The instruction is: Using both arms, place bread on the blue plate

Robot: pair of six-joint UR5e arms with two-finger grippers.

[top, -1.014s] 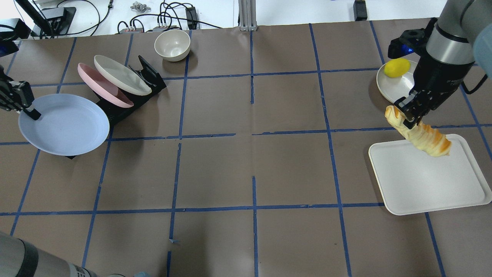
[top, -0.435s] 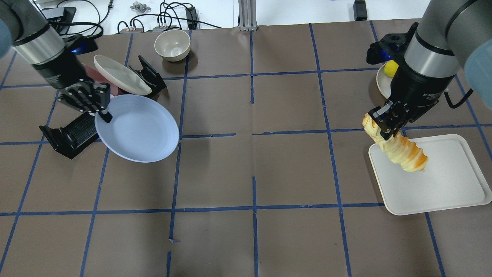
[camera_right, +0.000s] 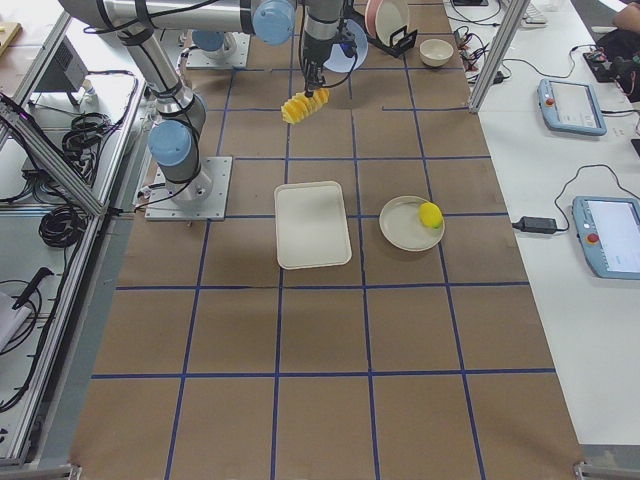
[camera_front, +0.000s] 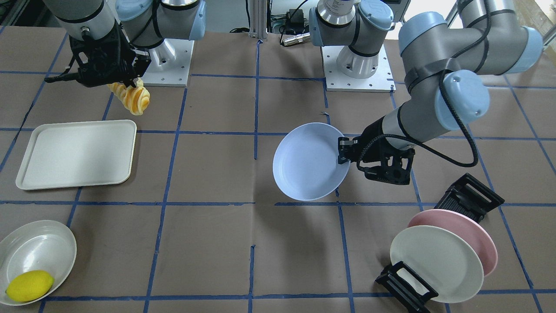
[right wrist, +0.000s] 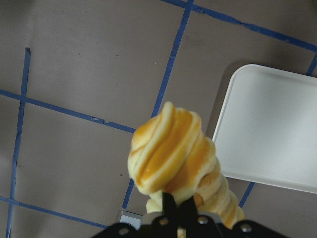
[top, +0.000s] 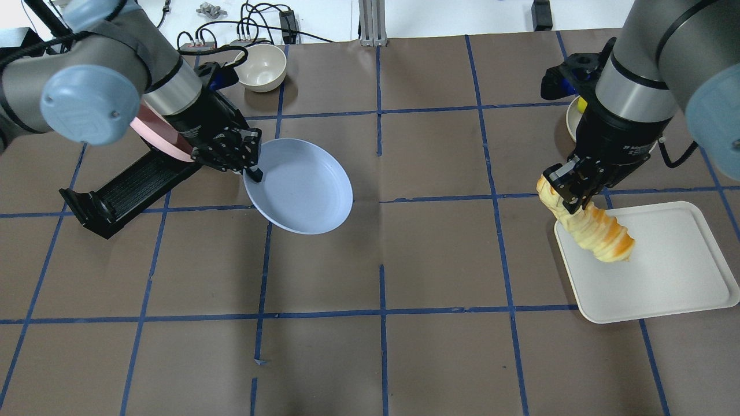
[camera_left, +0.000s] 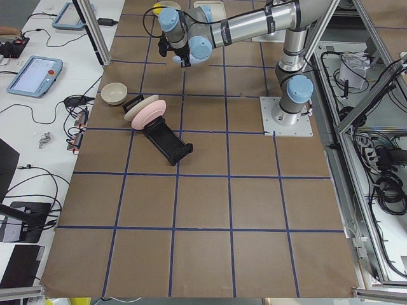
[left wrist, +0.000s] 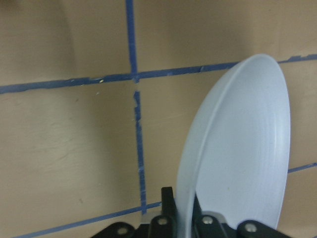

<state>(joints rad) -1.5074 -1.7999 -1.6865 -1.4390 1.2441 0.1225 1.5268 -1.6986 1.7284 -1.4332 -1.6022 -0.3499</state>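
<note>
Okay, left gripper [top: 253, 172] is clamped on the rim of the blue plate [top: 303, 188] (wrist view shows the rim wedged between both fingers). The plate is held tilted off the table [top: 381, 358], in its left half, about midway between the robot-side edge and the far edge.

Right gripper [top: 572, 199] is pinched tight on the upper end of the bread [top: 598, 234]. The roll hangs slanted downward in the air right of the table's middle. It is by the corner of the white tray [top: 665, 283] and not touching it. Plate and bread are well apart, with the middle of the table between them.

The tray lies flat in the right half of the table. Beyond it, toward the far edge, is a white dish [camera_front: 39, 243] with a lemon [camera_front: 29, 285] lying in it. Toward the far left corner is a black rack [camera_front: 469, 198] with a pink plate [camera_front: 478, 228] and a cream plate [camera_front: 434, 261] standing on edge, side by side. A cream bowl [top: 260, 66] sits at the far edge, left of the middle.
</note>
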